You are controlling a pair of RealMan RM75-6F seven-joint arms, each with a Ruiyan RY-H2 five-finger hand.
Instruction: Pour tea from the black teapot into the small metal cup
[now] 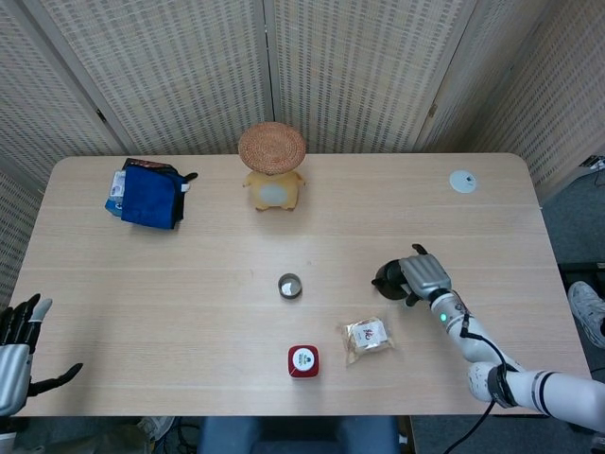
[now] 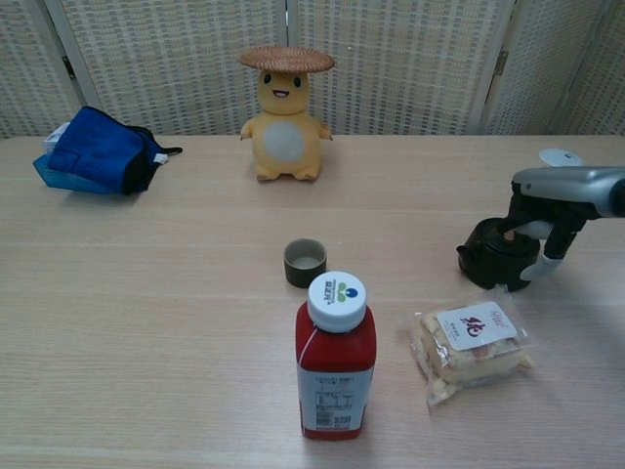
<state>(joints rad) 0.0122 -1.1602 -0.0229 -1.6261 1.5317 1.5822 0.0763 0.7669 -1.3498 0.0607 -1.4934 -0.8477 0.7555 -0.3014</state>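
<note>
Your right hand (image 2: 543, 210) has its fingers curled around the black teapot (image 2: 498, 258), which sits on the tabletop (image 2: 176, 293) well right of the small metal cup (image 2: 305, 262), ready for lifting. Your left hand (image 1: 17, 345) idles, fingers spread and holding nothing, far left of the cup.

The pale wooden surface (image 1: 189, 274) carries a small metal cup (image 1: 290, 285) near its centre, with a red bottle (image 1: 303, 360) at six o'clock from the cup and a packet of snacks (image 1: 368, 338) at about four o'clock. The black teapot (image 1: 389, 279) sits at three o'clock from the cup. Toward the far edge, a yellow toy with a straw hat (image 1: 272, 170) stands at twelve o'clock, a blue bag (image 1: 147, 194) lies at ten o'clock, and a small white disc (image 1: 462, 182) at two o'clock.
</note>
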